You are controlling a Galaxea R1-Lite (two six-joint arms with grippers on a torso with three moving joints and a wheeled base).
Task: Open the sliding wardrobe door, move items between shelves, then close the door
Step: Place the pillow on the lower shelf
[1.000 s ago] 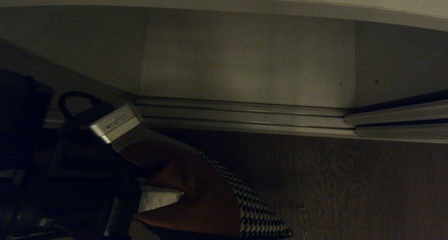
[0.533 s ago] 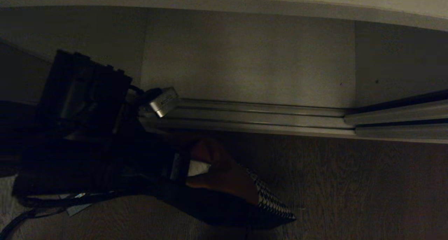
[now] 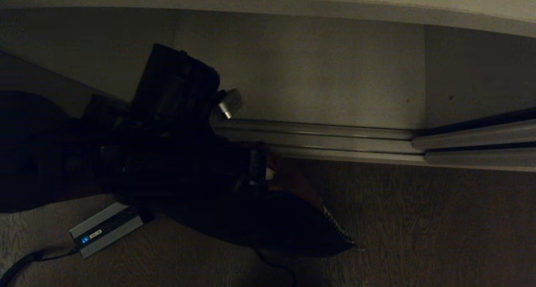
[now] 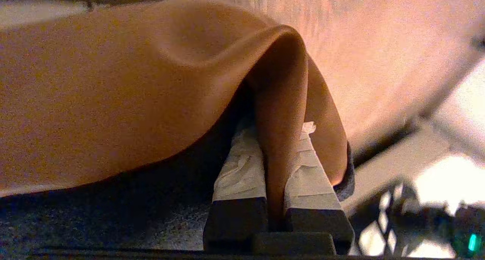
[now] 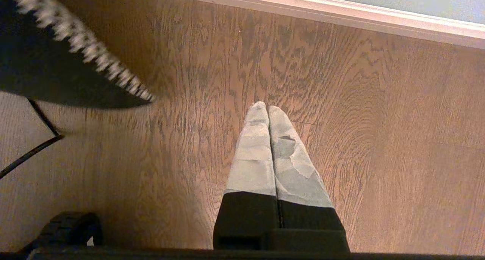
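On the grey power adapter on the floor, an unreadable blue label (image 3: 85, 239)

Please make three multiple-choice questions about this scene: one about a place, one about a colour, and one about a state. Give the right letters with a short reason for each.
1. Where is the cushion in the head view?
A. lying on a shelf inside the wardrobe
B. hanging in front of the door track, above the wooden floor
C. on top of the wardrobe

2. What colour is the cushion fabric pinched by the left gripper?
A. brown
B. green
C. white

3. What is the state of the right gripper?
A. open and empty
B. shut on the cushion
C. shut and empty

Answers: 1 B, the cushion hangs from the left gripper on the near side of the track, over the floor. 2 A, the left wrist view shows a brown fold clamped by the fingers. 3 C, the right wrist view shows the fingers pressed together with only floor beneath.
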